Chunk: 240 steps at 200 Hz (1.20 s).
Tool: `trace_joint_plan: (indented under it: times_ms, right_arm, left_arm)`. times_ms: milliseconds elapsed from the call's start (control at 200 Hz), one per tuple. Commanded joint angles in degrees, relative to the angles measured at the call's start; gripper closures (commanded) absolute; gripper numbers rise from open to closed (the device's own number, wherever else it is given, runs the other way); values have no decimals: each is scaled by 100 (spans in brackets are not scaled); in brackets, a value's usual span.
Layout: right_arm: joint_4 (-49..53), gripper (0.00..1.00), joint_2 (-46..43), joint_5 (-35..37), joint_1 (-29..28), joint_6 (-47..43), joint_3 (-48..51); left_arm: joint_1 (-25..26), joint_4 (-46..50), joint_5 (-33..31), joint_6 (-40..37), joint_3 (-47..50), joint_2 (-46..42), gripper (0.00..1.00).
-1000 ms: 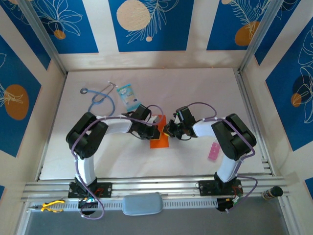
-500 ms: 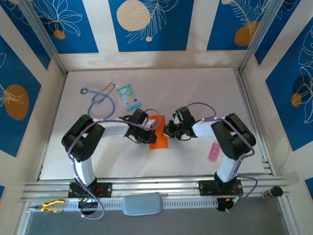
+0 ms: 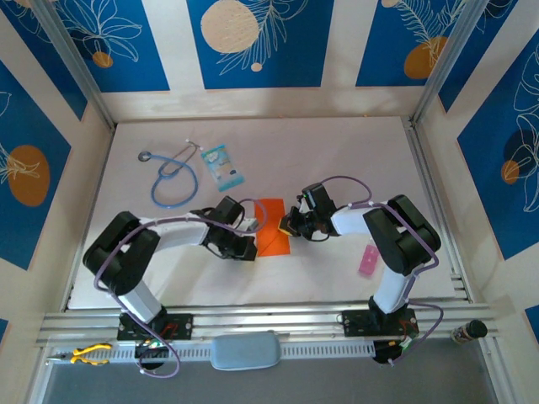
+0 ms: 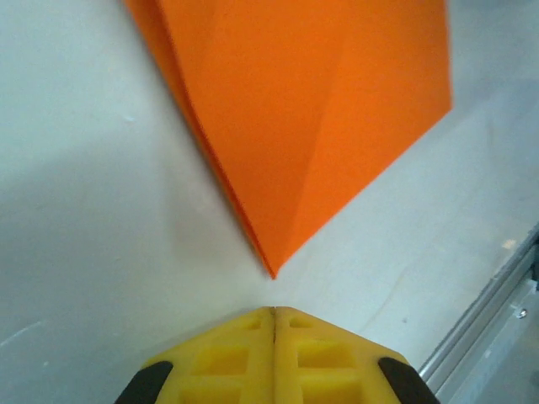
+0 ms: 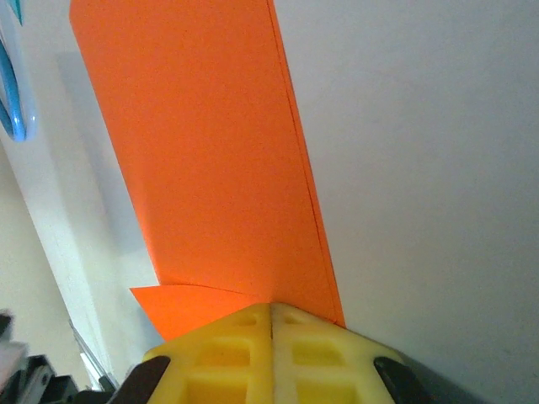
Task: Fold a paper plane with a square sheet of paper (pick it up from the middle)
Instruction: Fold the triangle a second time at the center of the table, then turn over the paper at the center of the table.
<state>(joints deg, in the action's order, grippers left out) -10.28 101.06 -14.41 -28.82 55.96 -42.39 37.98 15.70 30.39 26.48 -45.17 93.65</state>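
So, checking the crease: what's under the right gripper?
The folded orange paper runs under the shut right gripper; the part of it beneath the tips is hidden.

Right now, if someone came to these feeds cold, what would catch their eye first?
First, the folded orange paper sheet at mid-table, bright against the white table. One pointed corner faces the shut left gripper across a small gap, and the shut right gripper sits at the opposite edge. Next come the blue stethoscope at the far left and a pink strip beside the right arm.
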Motion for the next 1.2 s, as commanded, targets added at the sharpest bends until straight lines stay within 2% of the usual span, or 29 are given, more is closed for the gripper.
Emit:
trace_joint_plan:
  times_ms: [0,185,375,520,685,820,880,1036,1126,1196]
  right_arm:
    - [618,100,85,195,8,-162,-22]
    - [728,98,-35,45,-36,-326,-258]
    - [920,95,-129,-21,-10,-534,-512]
    - [1030,93,-361,-31,-9,-553,-525]
    - [1536,91,-873,248,-44,-394,-349]
    - [1894,79,-1284,444,-225,-145,-49]
    - [2205,77,-1394,629,-350,-92,-27]
    - [2481,75,-1424,864,-702,121,22]
    - [2457,68,-1340,953,-838,254,62]
    - [2372,68,-1275,956,-871,335,107]
  left_arm:
    - [-84,-53,75,-65,-256,-320,95]
    - [-307,-254,162,-59,-955,198,95]
    - [-383,-97,-59,-307,-1490,1023,97]
    - [-387,121,-351,-520,-1565,1315,98]
    - [-379,23,-351,-444,-1415,1342,99]
    - [-379,-58,-278,-373,-1277,1279,99]
    - [-383,-93,-235,-331,-1213,1259,99]
    - [-378,-183,-160,-227,-1078,1187,99]
    - [-376,-208,-170,-205,-1020,1147,99]
    - [-374,-184,-177,-214,-1007,1130,99]
